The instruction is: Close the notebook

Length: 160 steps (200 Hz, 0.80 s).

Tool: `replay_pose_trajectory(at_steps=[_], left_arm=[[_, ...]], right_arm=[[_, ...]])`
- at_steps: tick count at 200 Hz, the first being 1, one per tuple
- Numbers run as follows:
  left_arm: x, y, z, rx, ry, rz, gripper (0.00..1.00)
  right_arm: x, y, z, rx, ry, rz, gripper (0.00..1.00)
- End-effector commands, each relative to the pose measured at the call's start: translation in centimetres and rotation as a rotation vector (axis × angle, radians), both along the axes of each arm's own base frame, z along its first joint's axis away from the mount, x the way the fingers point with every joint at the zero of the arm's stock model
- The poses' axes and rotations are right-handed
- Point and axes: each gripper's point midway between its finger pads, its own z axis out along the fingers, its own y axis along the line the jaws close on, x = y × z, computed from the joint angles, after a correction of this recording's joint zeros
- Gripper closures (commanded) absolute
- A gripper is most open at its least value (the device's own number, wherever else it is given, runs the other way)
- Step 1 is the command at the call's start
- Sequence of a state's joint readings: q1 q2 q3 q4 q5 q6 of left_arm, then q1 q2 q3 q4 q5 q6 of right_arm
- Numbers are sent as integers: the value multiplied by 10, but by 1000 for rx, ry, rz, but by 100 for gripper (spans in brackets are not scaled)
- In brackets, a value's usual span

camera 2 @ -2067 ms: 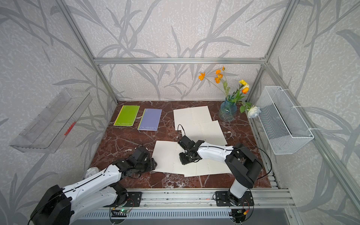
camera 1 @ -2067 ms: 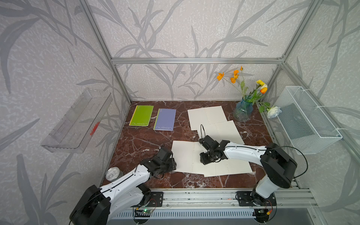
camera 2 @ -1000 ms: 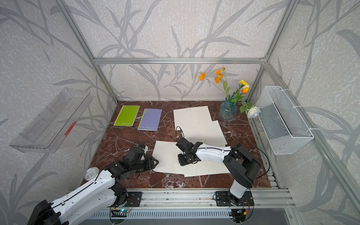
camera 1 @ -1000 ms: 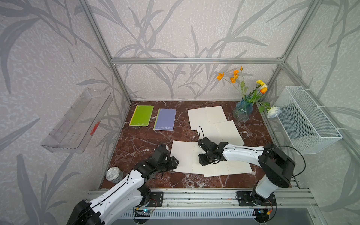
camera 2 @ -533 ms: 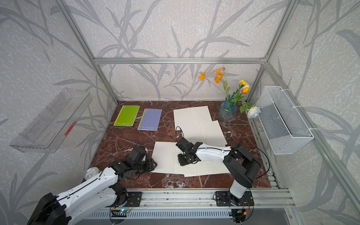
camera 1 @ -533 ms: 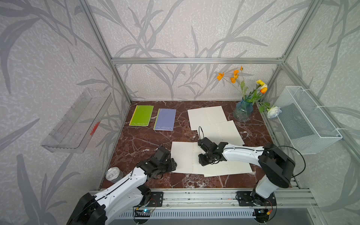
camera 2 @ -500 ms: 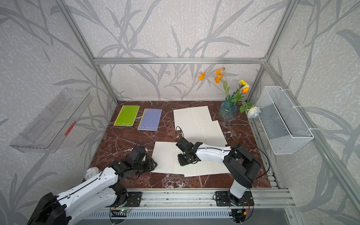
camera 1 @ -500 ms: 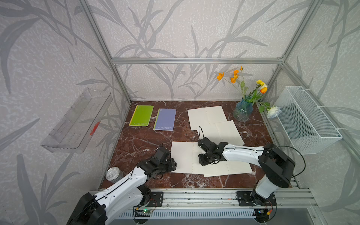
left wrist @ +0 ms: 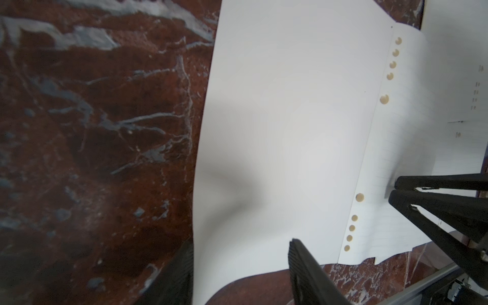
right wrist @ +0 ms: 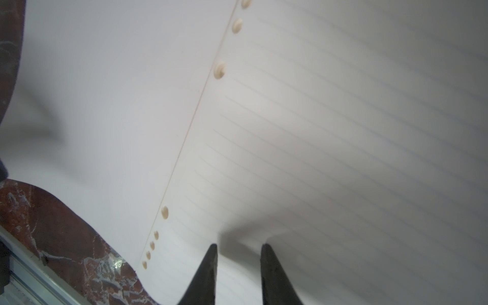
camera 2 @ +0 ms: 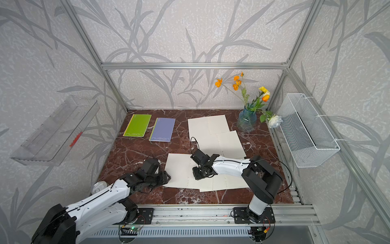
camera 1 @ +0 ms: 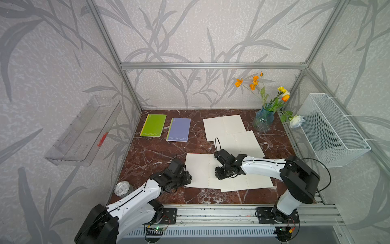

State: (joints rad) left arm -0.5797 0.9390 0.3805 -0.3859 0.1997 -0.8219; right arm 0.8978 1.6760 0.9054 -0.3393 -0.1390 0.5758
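The open notebook (camera 1: pixel 200 171) lies near the table's front, white pages up, and shows in both top views (camera 2: pixel 179 171). My left gripper (camera 1: pixel 187 179) is at the left page's near corner. In the left wrist view it (left wrist: pixel 241 264) stands open, with that corner (left wrist: pixel 237 253) curling up between the jaws. My right gripper (camera 1: pixel 218 175) points down onto the lined right page (right wrist: pixel 317 132) beside the punched holes. Its fingertips (right wrist: pixel 265 250) rest on the paper with a narrow gap between them, and nothing sits in that gap (right wrist: pixel 239 248).
Two more open white notebooks (camera 1: pixel 223 126) (camera 1: pixel 238 143) lie behind, the nearer one partly under the right arm. Closed green (camera 1: pixel 153 125) and purple (camera 1: pixel 179 132) notebooks are at the back left. A flower vase (camera 1: pixel 262 120) stands back right, and a can (camera 1: pixel 121 188) front left.
My left arm drew back a little from the page, then returned to its near left corner. The right gripper has stayed pressed on the right page.
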Motion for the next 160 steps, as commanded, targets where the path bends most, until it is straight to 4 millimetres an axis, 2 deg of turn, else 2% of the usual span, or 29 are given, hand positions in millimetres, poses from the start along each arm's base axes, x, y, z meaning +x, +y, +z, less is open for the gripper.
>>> replay_pose_trajectory(at_steps=[1,26,69,91,132,160], left_arm=[[7,-15,23,-94,-80,-39,44],[7,-19,32,-132,-99,-49,44],[8,-20,31,-118,-88,-55,46],[13,-24,43,-133,-116,-68,49],[22,-32,76,-157,-177,-101,49],[24,-46,86,-219,-183,-144,49]], right_arm=[[-21,-13,-27,-62,77,12,71],[-21,-12,-28,-59,77,11,71],[-20,-11,-28,-58,76,12,71],[-21,-12,-29,-61,78,11,71],[-19,-8,-28,-52,75,25,71],[-14,-5,-19,-44,46,31,71]])
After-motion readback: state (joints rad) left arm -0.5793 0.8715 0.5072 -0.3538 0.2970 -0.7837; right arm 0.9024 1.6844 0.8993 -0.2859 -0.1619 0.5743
